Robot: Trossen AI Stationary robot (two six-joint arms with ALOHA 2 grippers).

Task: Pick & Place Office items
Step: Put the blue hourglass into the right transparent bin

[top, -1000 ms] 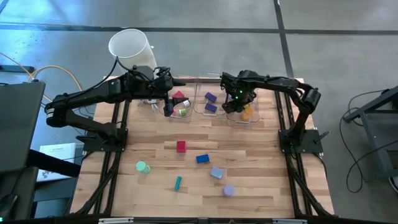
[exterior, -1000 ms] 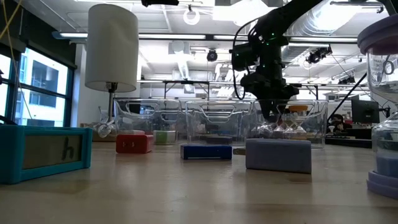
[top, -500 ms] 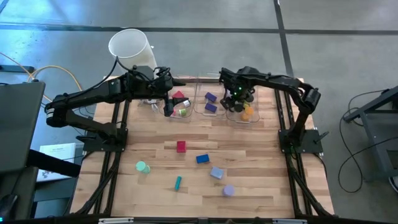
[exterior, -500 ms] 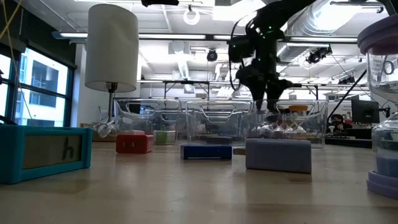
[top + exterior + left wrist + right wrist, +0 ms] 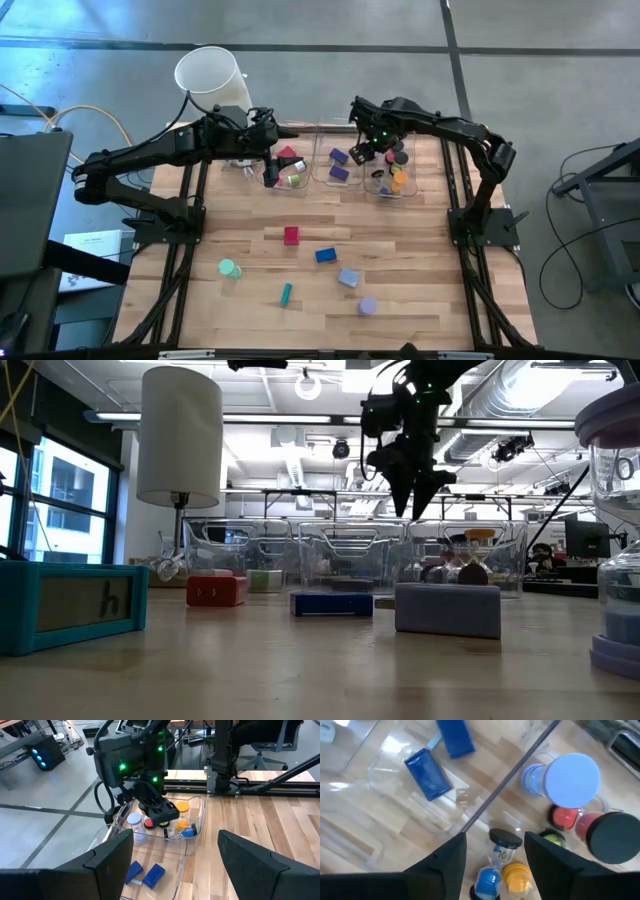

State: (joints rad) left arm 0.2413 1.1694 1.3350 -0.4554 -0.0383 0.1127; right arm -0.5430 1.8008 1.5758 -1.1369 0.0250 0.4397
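The right gripper [image 5: 367,150] has risen out of the right-hand clear bin [image 5: 392,189] since the earlier frame and now hangs above it, jaws narrowly parted and empty. Sand timers, black [image 5: 612,839], orange [image 5: 398,180], and blue [image 5: 487,881], lie inside that bin. The left gripper [image 5: 270,175] hovers wide open over the left bin. Loose on the bare wooden table [image 5: 420,290], well apart: a red block [image 5: 291,235], a blue block [image 5: 325,255], a teal digital timer.
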